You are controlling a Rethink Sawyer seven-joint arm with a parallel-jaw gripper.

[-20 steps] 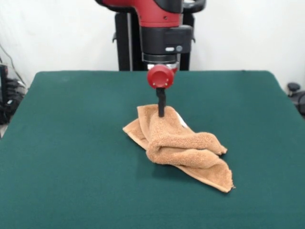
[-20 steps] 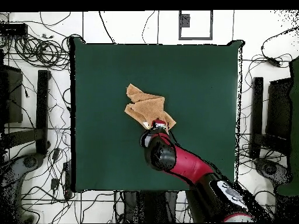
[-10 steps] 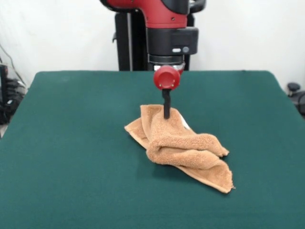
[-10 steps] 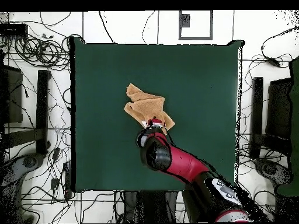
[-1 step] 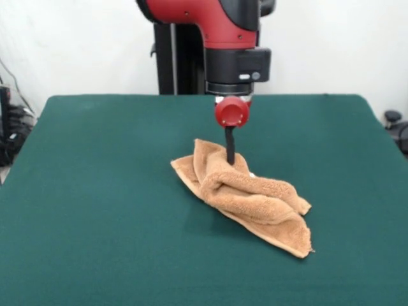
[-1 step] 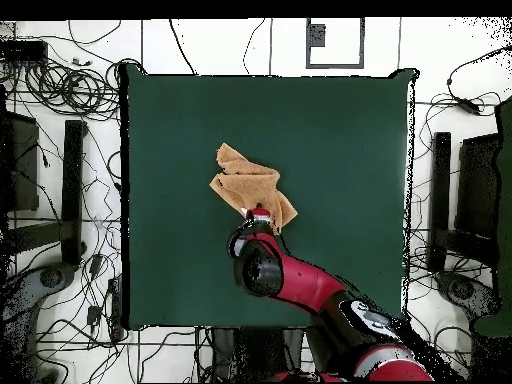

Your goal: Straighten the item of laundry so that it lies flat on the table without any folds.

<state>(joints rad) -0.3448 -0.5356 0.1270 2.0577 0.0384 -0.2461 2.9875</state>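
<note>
Towel (image 5: 245, 194) lies bunched on worktop (image 5: 95, 191), open tool at its edge nearest the robot, probably to drag folds flat.

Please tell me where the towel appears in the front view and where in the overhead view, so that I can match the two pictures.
Front view: the towel lies crumpled just right of centre, below the claw.
Overhead view: the towel is left of centre, just above the red arm's tip.
Shared landmark: the claw meets the towel's edge nearest the robot in both views, on the green table.
</note>
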